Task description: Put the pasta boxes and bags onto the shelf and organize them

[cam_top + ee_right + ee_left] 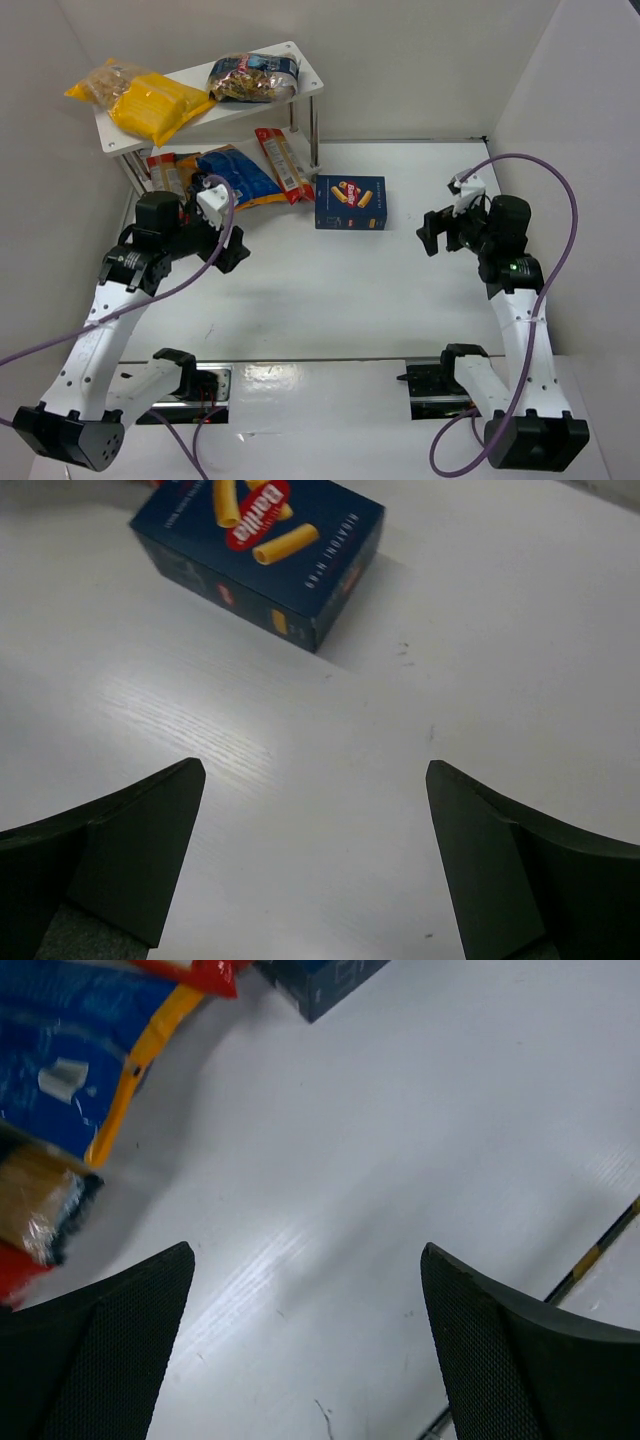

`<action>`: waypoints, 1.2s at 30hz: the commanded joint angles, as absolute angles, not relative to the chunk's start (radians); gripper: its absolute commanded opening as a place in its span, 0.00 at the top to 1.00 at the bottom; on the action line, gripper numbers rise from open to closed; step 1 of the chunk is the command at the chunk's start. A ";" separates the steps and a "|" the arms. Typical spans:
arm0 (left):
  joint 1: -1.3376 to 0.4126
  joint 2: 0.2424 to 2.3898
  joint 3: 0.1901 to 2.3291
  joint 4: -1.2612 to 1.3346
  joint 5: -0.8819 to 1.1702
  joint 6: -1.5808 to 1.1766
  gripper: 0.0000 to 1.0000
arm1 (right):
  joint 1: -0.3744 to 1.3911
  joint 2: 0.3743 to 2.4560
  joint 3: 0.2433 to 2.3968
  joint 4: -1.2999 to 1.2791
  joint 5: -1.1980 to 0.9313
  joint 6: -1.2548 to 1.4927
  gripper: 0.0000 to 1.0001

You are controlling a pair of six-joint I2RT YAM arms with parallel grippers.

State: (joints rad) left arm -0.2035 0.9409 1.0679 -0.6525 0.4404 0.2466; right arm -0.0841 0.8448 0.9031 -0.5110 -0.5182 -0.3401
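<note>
White table [300, 290] (faintly scuffed), plain white walls [420, 60] behind

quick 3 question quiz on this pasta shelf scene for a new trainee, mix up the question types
1. True or false: the flat dark-blue box picturing yellow pasta lies on the white table, not on the white two-tier shelf.
2. Pick one. The right pincer is: A) open and empty; B) shut on the box; C) shut on a bag.
3. Fill in: the yellow plastic bag lies on the shelf's ___ tier.

Key: 1 true; 2 A; 3 top.
</note>
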 commanded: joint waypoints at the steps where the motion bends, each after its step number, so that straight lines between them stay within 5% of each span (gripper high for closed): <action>1: -0.163 0.895 1.029 -0.646 0.336 0.044 0.01 | -0.077 0.856 0.930 -0.549 -0.268 -0.207 0.00; 6: -0.068 0.793 0.944 -0.555 0.137 -0.018 0.01 | -0.095 0.888 0.899 -0.537 -0.144 -0.146 0.00; 14: 0.182 0.632 0.896 -0.565 0.239 0.032 0.01 | -0.095 0.818 0.871 -0.499 -0.075 -0.137 0.00; 36: 0.192 0.660 0.896 -0.574 0.275 0.060 0.01 | -0.095 0.810 0.862 -0.499 -0.084 -0.146 0.00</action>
